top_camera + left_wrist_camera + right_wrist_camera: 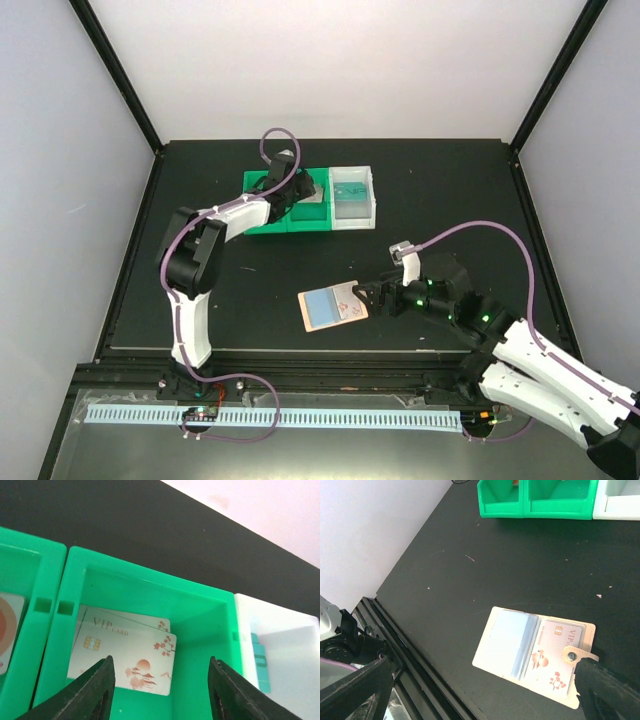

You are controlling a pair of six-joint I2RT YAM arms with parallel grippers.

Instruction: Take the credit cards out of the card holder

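Observation:
The tan card holder [507, 647] lies open on the black table, in the top view [322, 310] left of my right gripper [374, 297]. Its left pocket shows a blue-grey panel. Its right pocket holds a white credit card with red blossoms [555, 652]. My right gripper [480, 697] is open wide, and its fingers are well above the table. My left gripper [160, 690] is open and empty over a green bin compartment [205, 615], where two white VIP cards [125, 655] lie stacked. In the top view the left gripper [305, 190] is over the bins.
A row of green bins [290, 226] stands at the back, with a white bin [365, 215] on its right holding a teal card [351, 193]. The green compartment to the left holds a card with an orange circle [5, 630]. The table's front rail [420, 680] is near the holder.

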